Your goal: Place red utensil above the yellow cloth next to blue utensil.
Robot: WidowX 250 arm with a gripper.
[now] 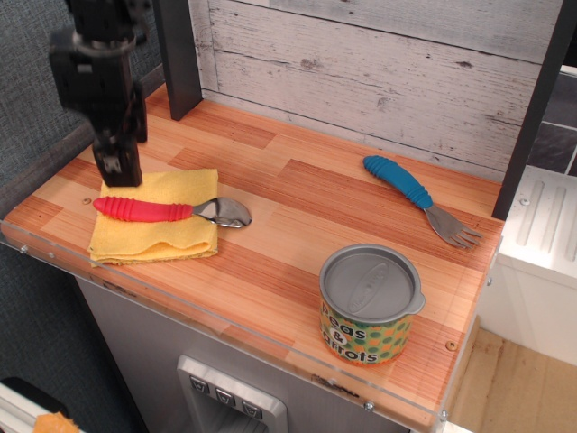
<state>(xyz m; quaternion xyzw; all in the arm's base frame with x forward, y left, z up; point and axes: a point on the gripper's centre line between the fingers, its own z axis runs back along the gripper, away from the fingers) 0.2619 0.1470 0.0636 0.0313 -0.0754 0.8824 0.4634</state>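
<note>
Gripper [118, 168]: I see it hanging over the cloth's back left corner, just above the spoon's handle end; I cannot tell whether its fingers are spread or pressed together.
Spoon [171, 211]: red handle lies across the yellow cloth [155, 236], metal bowl off its right edge on the table [297, 234].
Fork [419, 198]: blue handle, well apart at back right.
Can [370, 304]: front right, lid on.

A matte black, boxy arm is seen, narrowing to a black hand [118, 167]; pale markings near its tip are perhaps labels, blurred.
</note>
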